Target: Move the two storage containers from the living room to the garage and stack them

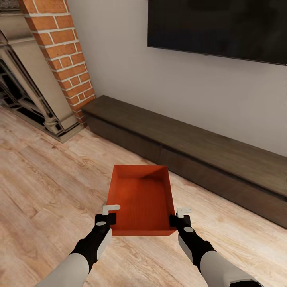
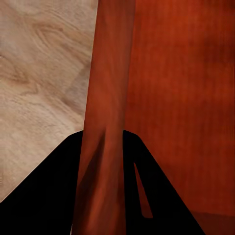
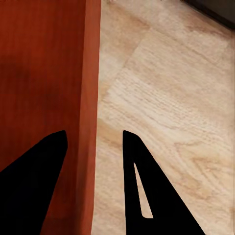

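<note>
Orange-red storage container [image 1: 142,199] held up in front of the robot, over the light wood plank floor [image 1: 48,187] of the living room, gripped at its near end from both sides. Lidless, rectangular, walls slightly tapered; inside empty, with only the ribbed bottom visible. Long axis pointing away from the robot, toward the low dark TV bench [image 1: 191,147].

Left gripper [image 1: 108,214] at the near left corner of the bin. In the left wrist view, left side wall of the container [image 2: 105,117] passing between the two dark fingers [image 2: 44,196], one finger outside over the floor [image 2: 39,73], the other inside the bin; fingers pinching this wall, touching it on both sides.

Right gripper [image 1: 180,215] at the near right corner. In the right wrist view, right side wall [image 3: 90,117] between the fingers [image 3: 147,186]: one finger inside the bin, with a gap between it and the wall, the other outside over the planks [image 3: 166,88] with a strip of floor visible between it and the wall. Cannot tell from this whether the outer finger really presses the wall.

Behind the bin, TV bench along the white wall [image 1: 119,52], dark screen [image 1: 223,28] above it. At the left, brick column [image 1: 63,56] and a fireplace surround [image 1: 28,87] beside it.
</note>
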Controlling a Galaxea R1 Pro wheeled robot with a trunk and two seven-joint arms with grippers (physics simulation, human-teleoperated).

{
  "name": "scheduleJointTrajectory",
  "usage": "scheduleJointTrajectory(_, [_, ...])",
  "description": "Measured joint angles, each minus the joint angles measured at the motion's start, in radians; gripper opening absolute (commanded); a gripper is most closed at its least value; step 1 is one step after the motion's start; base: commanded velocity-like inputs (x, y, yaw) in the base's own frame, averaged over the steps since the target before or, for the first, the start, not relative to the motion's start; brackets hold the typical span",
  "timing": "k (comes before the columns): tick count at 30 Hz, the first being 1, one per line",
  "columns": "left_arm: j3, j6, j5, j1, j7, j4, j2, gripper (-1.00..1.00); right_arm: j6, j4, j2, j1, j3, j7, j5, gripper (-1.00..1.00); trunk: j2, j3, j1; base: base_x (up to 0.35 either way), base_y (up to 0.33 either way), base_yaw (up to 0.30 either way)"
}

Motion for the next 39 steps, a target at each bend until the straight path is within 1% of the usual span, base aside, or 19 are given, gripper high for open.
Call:
scheduleJointTrajectory(14, [-0.003,0.001,0.002,0.0,0.001,0.0,0.002,-1.0,0.002,0.003,0.001,-0.001,-0.002,-0.007,-0.004,-1.0,0.098,0.045,-0.054,0.0,0.0,0.0])
scheduleJointTrajectory(33, [-0.003,-0.001,0.004,-0.001,0.0,-0.003,0.003,-1.0,0.005,0.005,0.002,0.0,-0.004,-0.005,-0.006,-1.0,0.231,0.133,-0.127,0.0,0.0,0.0])
scheduleJointTrajectory(39, [0.0,0.0,0.002,-0.001,0.0,-0.004,0.011,-1.0,0.002,0.006,0.001,0.0,-0.006,-0.007,-0.007,-1.0,0.273,0.161,-0.15,0.0,0.0,0.0])
